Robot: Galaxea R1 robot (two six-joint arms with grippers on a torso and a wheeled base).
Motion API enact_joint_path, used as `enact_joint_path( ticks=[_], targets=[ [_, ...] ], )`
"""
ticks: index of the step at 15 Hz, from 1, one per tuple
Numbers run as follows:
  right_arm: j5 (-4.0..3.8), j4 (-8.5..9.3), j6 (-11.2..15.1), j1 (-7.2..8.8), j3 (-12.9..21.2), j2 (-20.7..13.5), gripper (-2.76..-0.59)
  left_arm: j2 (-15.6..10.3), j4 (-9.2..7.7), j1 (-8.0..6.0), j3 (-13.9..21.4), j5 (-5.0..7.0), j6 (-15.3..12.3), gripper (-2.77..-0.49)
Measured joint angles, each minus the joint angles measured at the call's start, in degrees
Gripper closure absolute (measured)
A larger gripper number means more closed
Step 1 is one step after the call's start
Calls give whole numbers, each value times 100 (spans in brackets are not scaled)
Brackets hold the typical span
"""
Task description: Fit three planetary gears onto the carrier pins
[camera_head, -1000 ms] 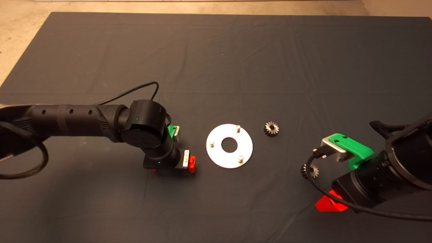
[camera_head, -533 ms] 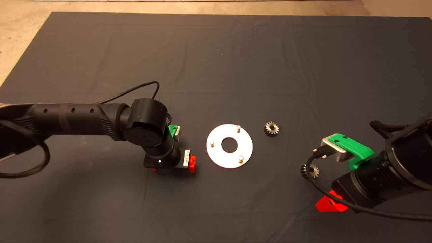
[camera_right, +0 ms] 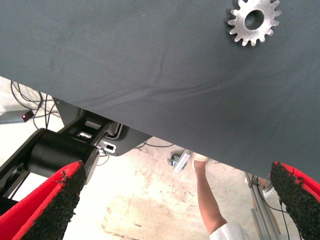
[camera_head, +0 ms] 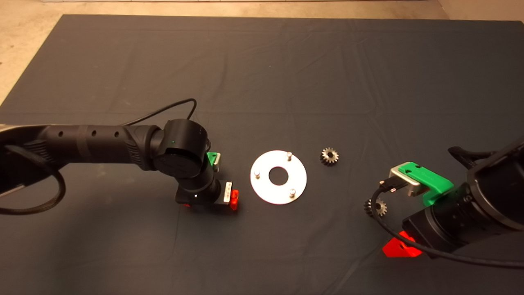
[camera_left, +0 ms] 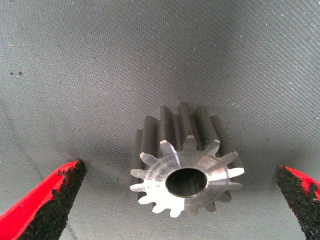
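At centre left of the head view, the left gripper (camera_head: 229,197) hangs low over the mat (camera_head: 262,73), just left of the carrier disc (camera_head: 278,177). Its wrist view shows the jaws apart, with a planetary gear (camera_left: 186,169) lying between the fingertips (camera_left: 55,197), untouched. All three carrier pins (camera_head: 289,155) stand bare. A second gear (camera_head: 329,156) lies upper right of the disc, and a third (camera_head: 376,207) beside the idle right gripper (camera_head: 401,246) at lower right, whose jaws are also apart. The risk: closing off-centre on the teeth could make the gear tilt or skid away.
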Motion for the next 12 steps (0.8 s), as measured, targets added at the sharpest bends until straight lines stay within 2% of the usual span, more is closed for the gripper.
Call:
enact_joint_path(
  ticks=[12],
  targets=[
    [0,0,0,0,0,0,-275,11,-57,-2,-9,13,17,-277]
  ],
)
